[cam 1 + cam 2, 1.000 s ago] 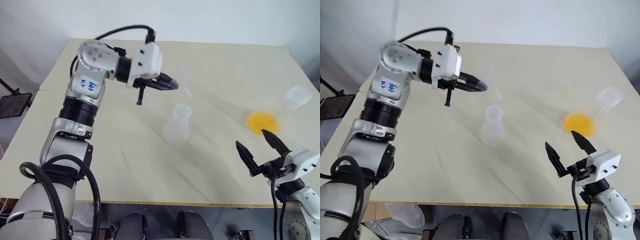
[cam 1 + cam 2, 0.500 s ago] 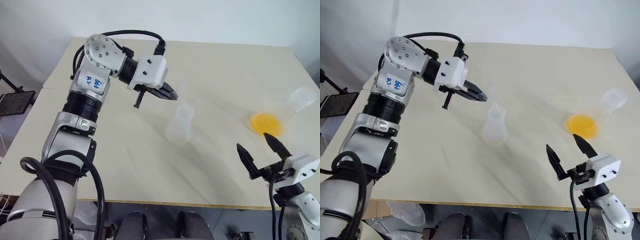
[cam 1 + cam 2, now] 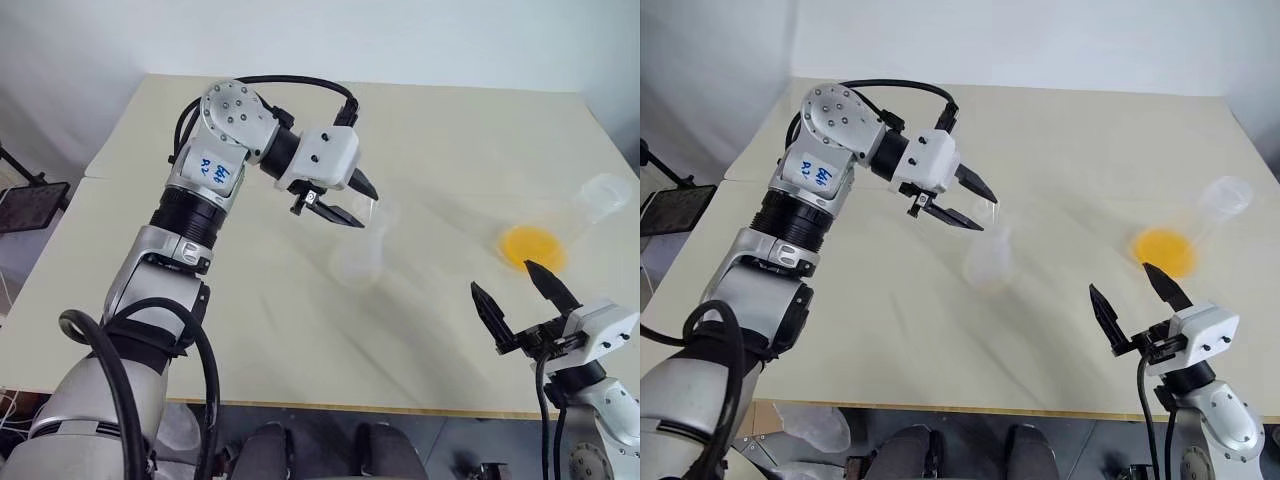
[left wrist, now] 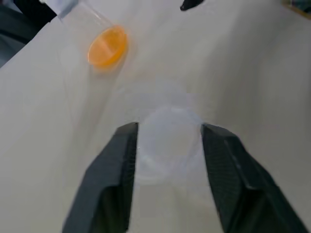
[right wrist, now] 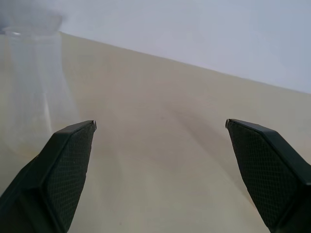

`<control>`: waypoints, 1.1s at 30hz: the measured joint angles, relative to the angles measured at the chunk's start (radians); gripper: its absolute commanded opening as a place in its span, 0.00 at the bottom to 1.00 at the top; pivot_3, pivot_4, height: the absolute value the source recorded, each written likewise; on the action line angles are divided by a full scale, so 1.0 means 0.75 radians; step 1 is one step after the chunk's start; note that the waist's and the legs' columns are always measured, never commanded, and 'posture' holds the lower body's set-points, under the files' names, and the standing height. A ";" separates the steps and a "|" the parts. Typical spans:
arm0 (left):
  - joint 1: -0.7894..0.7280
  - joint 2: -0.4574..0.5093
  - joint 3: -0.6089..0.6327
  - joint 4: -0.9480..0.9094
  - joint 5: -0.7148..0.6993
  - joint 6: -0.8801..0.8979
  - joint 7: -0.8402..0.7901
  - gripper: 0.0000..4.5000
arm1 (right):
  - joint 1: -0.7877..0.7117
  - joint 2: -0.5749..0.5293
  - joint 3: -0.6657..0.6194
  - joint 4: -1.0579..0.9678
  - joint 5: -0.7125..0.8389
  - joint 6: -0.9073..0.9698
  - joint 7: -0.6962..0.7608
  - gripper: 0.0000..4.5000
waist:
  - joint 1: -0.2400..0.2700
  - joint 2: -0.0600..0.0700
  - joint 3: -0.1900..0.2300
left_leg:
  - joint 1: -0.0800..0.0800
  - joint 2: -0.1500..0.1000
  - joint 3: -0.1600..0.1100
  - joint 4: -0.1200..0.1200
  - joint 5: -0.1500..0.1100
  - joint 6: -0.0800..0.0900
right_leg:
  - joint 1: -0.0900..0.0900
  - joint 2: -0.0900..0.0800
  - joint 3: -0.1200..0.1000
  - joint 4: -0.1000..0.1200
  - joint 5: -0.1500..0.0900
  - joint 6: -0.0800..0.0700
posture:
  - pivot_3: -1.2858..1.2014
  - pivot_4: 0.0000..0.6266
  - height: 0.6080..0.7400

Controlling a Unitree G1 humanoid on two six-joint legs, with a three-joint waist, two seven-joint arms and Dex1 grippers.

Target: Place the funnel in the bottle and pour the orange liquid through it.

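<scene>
the left fingers (image 3: 357,203), clenched a second ago, have spread apart and moved in over the bottle (image 3: 362,255), the funnel (image 4: 167,141) between them. the right fingers (image 3: 517,296) stay spread, the orange liquid (image 3: 528,246) just beyond them on the table (image 3: 440,130).

clear funnel (image 4: 167,141) atop upright bottle (image 3: 362,262); orange liquid (image 3: 528,246) well apart
</scene>
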 measured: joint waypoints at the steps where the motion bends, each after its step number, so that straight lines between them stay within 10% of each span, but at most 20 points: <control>1: 0.004 -0.003 0.007 -0.010 -0.011 0.014 0.002 0.75 | 0.000 0.000 0.004 0.000 0.000 0.000 0.000 1.00 | 0.000 0.000 0.000 | 0.000 0.000 0.000 0.000 0.000 0.000 | 0.000 0.000 0.000 0.000 0.000 0.000 | 0.52 0.24 1.00; 5: 0.093 -0.003 0.069 -0.111 -0.077 0.171 0.043 0.99 | 0.002 0.000 0.007 0.001 -0.001 0.000 -0.013 1.00 | 0.000 0.001 0.000 | 0.001 0.000 -0.001 0.001 0.000 0.000 | 0.001 0.000 0.000 0.001 0.000 0.000 | 0.52 0.24 1.00; 22: 1.070 0.235 0.557 -0.726 -0.488 0.683 0.373 0.99 | 0.292 0.136 -0.373 0.113 0.110 -0.162 -0.116 1.00 | 0.001 0.003 -0.001 | 0.006 0.003 -0.017 0.004 0.000 0.001 | 0.010 -0.003 0.001 0.000 0.000 0.000 | 0.52 0.24 1.00; 33: 1.376 0.245 0.586 -1.005 -0.643 0.784 0.467 0.99 | 0.263 0.162 -0.387 0.221 0.205 -0.143 -0.095 1.00 | -0.011 0.011 -0.005 | 0.009 0.004 -0.017 0.002 -0.001 0.001 | 0.011 -0.004 0.003 0.000 0.000 -0.001 | 0.52 0.24 1.00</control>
